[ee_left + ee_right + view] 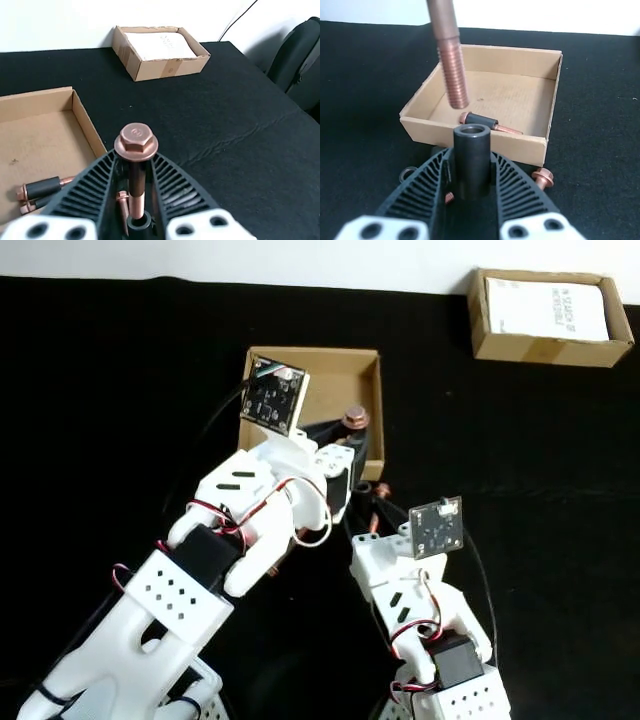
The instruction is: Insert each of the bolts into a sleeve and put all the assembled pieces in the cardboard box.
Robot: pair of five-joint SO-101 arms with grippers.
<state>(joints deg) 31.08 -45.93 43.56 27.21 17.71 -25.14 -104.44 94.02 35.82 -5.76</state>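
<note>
Between right fingers (520, 195), sleeve (471, 160) upright; bolt (451, 65) seemingly above.

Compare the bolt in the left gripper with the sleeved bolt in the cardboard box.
The gripped bolt stands upright, threads down, in the left gripper; the boxed bolt lies flat on the cardboard box floor. The gripped bolt is bare, its tip short of the sleeve in the right gripper; the boxed bolt wears a second sleeve. Both are copper-coloured.
</note>
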